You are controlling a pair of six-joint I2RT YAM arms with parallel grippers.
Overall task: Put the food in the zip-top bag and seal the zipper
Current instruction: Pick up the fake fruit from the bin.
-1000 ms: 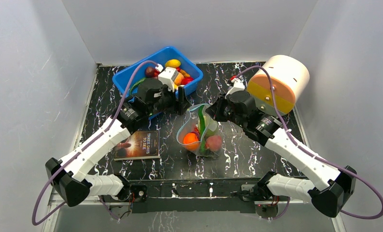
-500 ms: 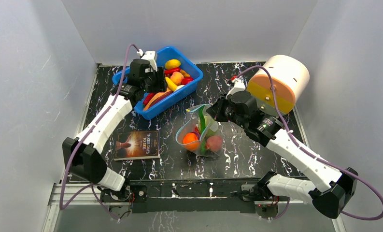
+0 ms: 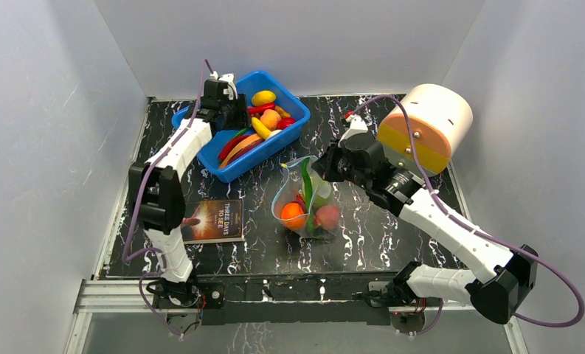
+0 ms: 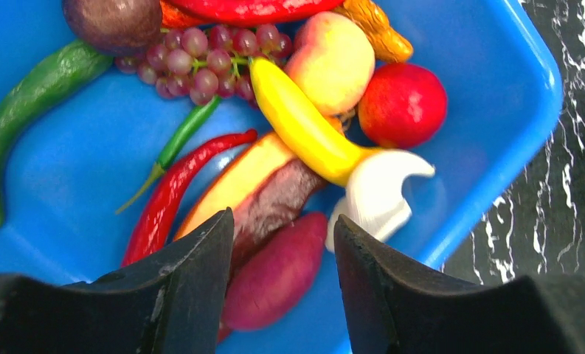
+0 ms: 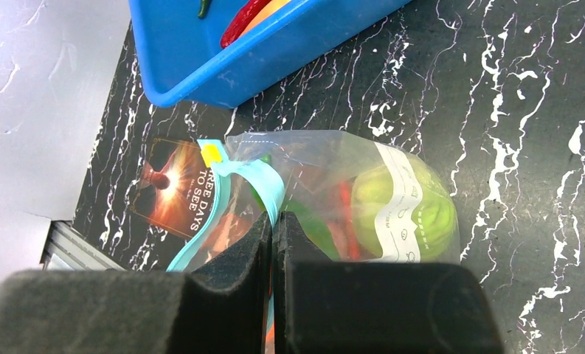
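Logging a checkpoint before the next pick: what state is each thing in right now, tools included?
zip-top bag: partly filled, mouth open.
zipper: unsealed, pinched by the right tool.
right tool: shut on the zip-top bag's rim.
left tool: open, empty, above the blue bin.
blue bin: holding loose food.
book: closed, lying flat.

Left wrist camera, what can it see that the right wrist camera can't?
Only left wrist: grapes, a banana and a peach, under the open left pincer. Only right wrist: the bag, pinched by the right pincer, and a book. Both: the blue bin and the black table.
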